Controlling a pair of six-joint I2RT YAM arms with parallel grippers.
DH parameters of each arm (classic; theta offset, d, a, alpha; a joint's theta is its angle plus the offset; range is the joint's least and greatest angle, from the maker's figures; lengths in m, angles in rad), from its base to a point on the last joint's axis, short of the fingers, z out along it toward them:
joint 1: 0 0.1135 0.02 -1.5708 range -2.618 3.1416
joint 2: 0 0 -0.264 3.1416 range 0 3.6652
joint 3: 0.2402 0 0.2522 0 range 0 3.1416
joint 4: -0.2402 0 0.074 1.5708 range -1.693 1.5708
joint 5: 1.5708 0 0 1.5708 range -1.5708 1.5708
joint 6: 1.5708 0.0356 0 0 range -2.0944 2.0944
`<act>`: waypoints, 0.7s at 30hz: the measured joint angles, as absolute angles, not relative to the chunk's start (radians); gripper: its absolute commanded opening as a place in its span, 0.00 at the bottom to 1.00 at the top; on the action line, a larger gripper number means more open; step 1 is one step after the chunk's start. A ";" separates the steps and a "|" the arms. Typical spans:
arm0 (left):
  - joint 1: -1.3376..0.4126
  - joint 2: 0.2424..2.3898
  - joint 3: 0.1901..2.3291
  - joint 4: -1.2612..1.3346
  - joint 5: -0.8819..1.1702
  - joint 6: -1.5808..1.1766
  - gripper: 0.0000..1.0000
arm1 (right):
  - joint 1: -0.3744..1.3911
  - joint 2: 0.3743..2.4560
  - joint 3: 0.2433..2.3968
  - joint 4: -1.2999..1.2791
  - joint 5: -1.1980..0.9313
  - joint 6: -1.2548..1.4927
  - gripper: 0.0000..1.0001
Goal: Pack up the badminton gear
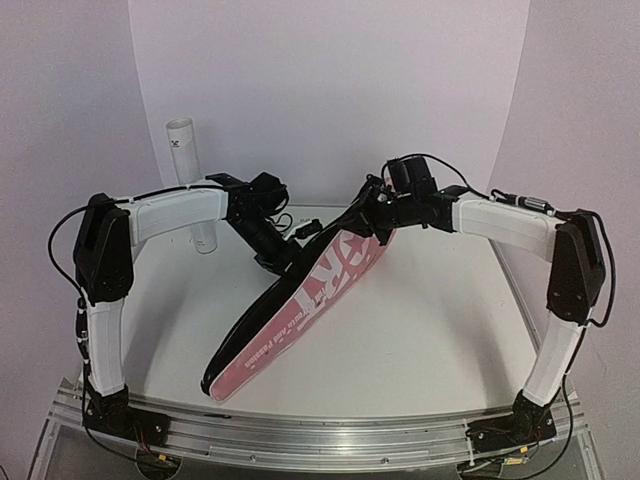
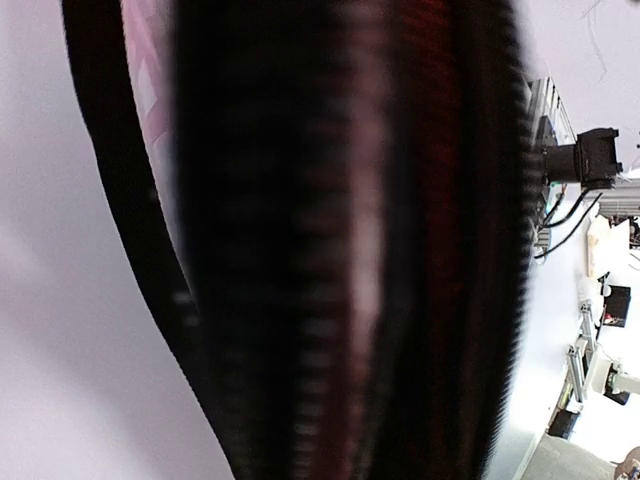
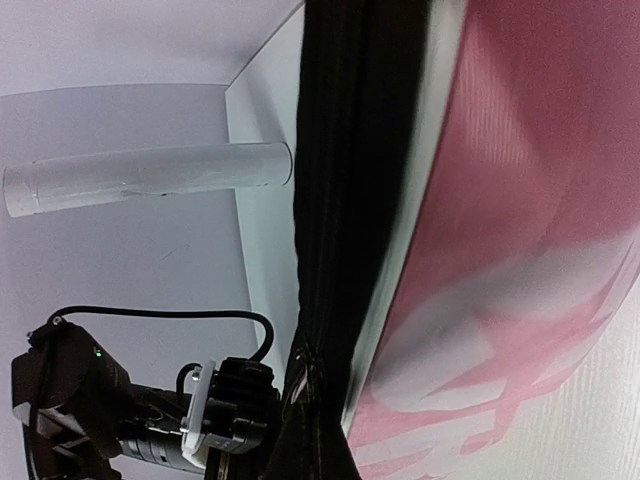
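1. Pink woven-look bag [image 1: 300, 310], long and flat, tapering to one end. It is held up tilted, black edge uppermost, across the white table [image 1: 440, 330], narrow end at the front left, broad end toward the back centre. Large white lettering [image 1: 335, 262] runs along the pink face.
2. Black zipper band [image 3: 350, 180] rims the bag, matte and finely ribbed. Too blurred up close to tell whether it is zipped or parted.
3. White cardboard tube [image 1: 192, 180]: a smooth cylinder standing upright at the back left of the table, apart from the bag. Its inside is not visible.
4. Rackets and shuttlecocks do not show in any view. Cannot tell whether they sit inside the bag or the tube.
5. Left pincer [image 1: 278, 258] is against the bag's black edge, partway along its left side. The fingers are lost against the black, so I cannot tell if they are spread or pinching.
6. Right pincer [image 1: 378, 222] is at the bag's broad end. The fingers are shut.
7. View differences:
   - Only the top view gives the whole bag, both arms and the tube standing.
   - Left wrist view is filled by the blurred ribbed band, with a sliver of pink at the upper left.
   - Right wrist view shows the pink texture and lettering close up. Beyond the black edge it also shows the tube and the left arm's wrist.
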State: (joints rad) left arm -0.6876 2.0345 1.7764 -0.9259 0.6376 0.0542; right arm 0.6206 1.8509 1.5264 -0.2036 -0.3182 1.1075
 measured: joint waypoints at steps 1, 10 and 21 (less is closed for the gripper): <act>-0.688 2.047 1.788 -0.918 0.639 0.051 0.00 | 0.630 1.869 1.536 -0.195 -0.312 1.116 0.00; -0.649 2.136 1.845 -0.782 0.635 0.023 0.00 | 0.686 1.898 1.519 -0.140 -0.278 1.172 0.00; -0.611 2.135 1.808 -0.677 0.773 0.030 0.48 | 0.678 1.904 1.477 -0.123 -0.287 1.139 0.00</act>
State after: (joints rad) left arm -0.6115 2.1349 1.8078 -0.6770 0.7731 0.0304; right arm 0.6781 1.9041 1.4765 -0.1232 -0.2872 1.1389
